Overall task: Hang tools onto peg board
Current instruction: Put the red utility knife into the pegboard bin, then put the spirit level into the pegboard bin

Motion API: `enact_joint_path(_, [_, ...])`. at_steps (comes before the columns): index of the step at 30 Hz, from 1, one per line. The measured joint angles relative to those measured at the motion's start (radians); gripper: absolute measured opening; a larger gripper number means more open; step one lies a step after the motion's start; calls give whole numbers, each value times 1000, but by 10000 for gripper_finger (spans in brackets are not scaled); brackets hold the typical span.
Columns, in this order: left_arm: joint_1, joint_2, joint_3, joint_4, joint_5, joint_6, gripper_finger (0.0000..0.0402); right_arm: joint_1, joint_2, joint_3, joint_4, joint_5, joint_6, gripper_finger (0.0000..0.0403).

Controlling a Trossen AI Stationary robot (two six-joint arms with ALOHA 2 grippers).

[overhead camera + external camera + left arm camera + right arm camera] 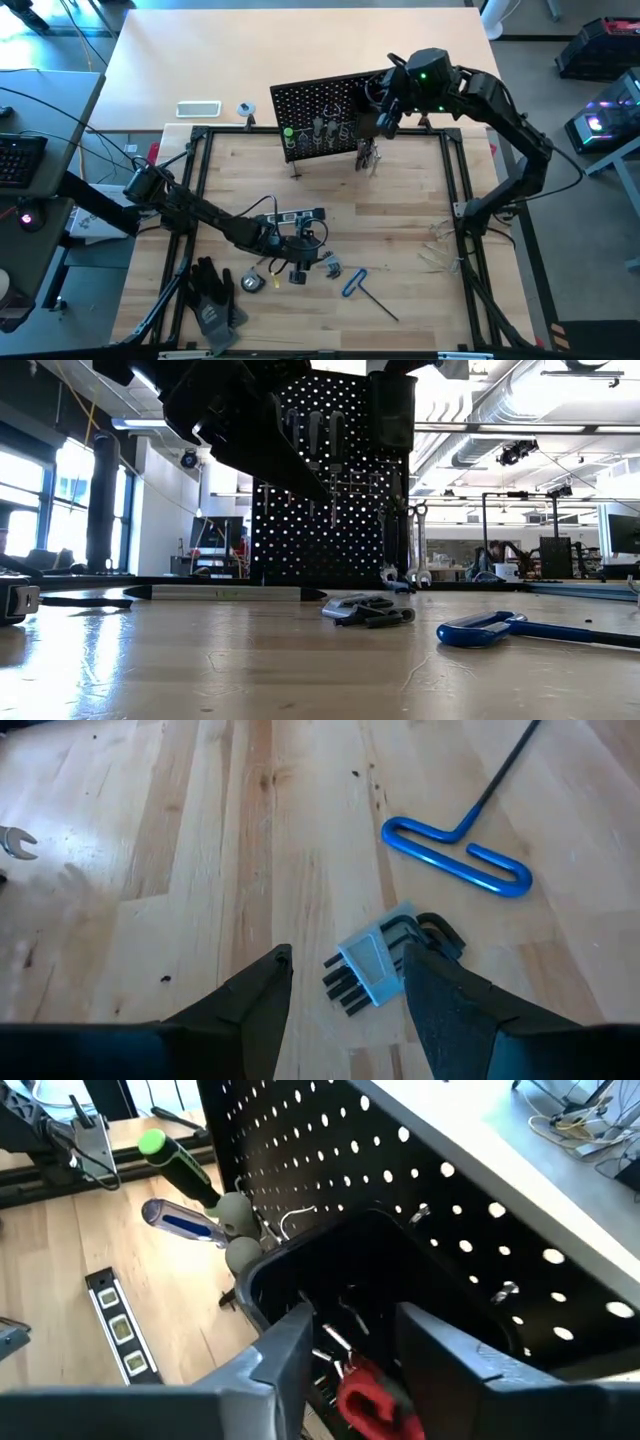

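Observation:
The black peg board (320, 118) stands upright at the table's far side. Green (175, 1155) and blue (185, 1220) screwdrivers hang in its wire rings, and silver wrenches (368, 155) hang at its right end. My right gripper (352, 1320) is open just above the board's black box bin (300, 1265). A red-black tool (372, 1395) lies inside the bin, below the fingers. My left gripper (347, 958) is open low over the table. A set of black hex keys in a pale blue holder (372, 965) lies flat between its fingers. A blue-handled hex key (455, 855) lies beyond.
A level (300, 215) lies mid-table by the left arm. Black work gloves (212, 295) lie near the front left. A white flat device (198, 108) sits behind the frame, far left. Bare wood lies at the right.

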Motion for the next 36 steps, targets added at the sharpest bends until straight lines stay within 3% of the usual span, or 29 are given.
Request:
enact_joint_path(16, [1,0,0,-28,-21,0,184,106,-106,0,19,6,-10,158])
enact_joint_path(21, [1,0,0,-29,-27,-7,184,200,-126,0,-41,-7,2,158])
enact_joint_path(27, [1,0,0,-29,-30,0,184,346,-122,0,-194,-101,77,158])
enact_joint_path(36, [1,0,0,-34,-43,43,184,565,-121,0,-299,-71,188,158])
